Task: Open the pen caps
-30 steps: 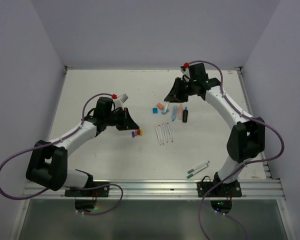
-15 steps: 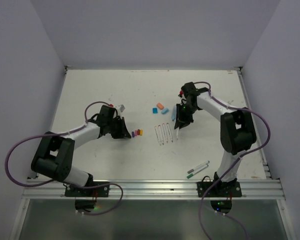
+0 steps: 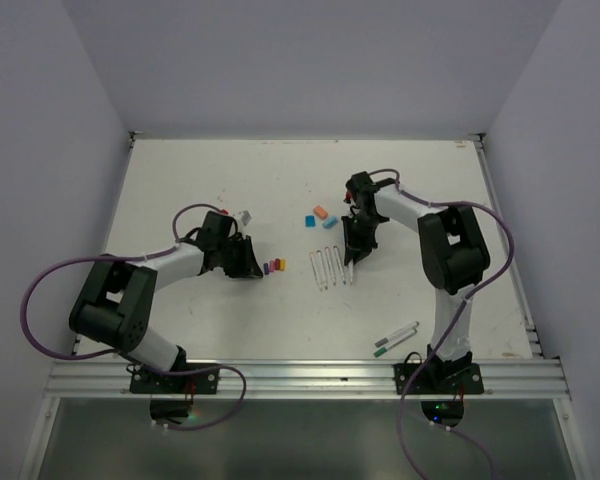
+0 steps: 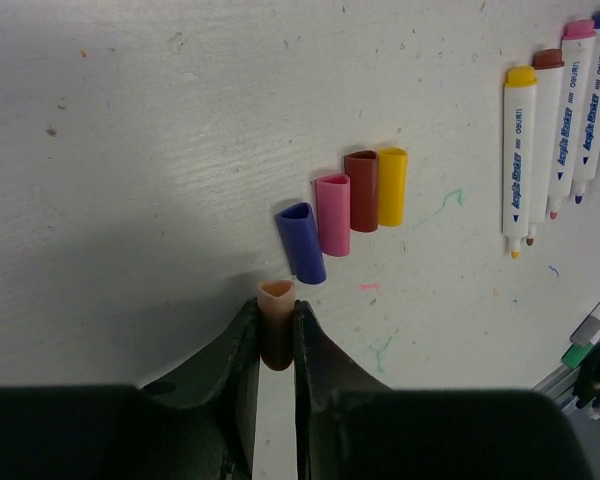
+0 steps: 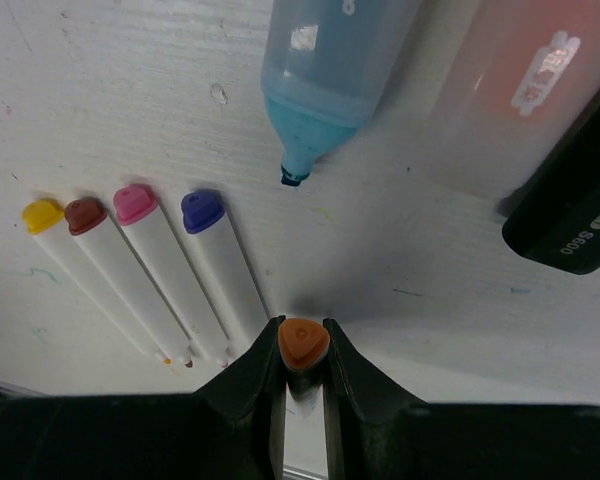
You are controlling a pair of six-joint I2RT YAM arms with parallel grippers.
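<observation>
My left gripper [image 4: 276, 312] is shut on a pale orange pen cap [image 4: 276, 292], low over the table, just short of a row of loose caps: purple [image 4: 301, 242], pink [image 4: 332, 213], brown-red [image 4: 361, 190] and yellow [image 4: 391, 186]. The row shows in the top view [image 3: 274, 266] beside the left gripper [image 3: 248, 258]. My right gripper [image 5: 302, 352] is shut on a thin white pen with an orange end [image 5: 304, 340], right of several uncapped white pens [image 5: 202, 260]. In the top view the right gripper [image 3: 352, 250] is beside those pens [image 3: 327, 267].
An uncapped blue highlighter [image 5: 330, 70], an orange highlighter [image 5: 520, 90] and a black marker [image 5: 570, 200] lie just beyond the right gripper. Blue and orange highlighter caps [image 3: 320, 217] lie further back. Two capped pens [image 3: 395, 338] lie near the front rail.
The right arm swung from the back down to the table beside the white pens. The left arm dropped lower and nearer the row of caps.
</observation>
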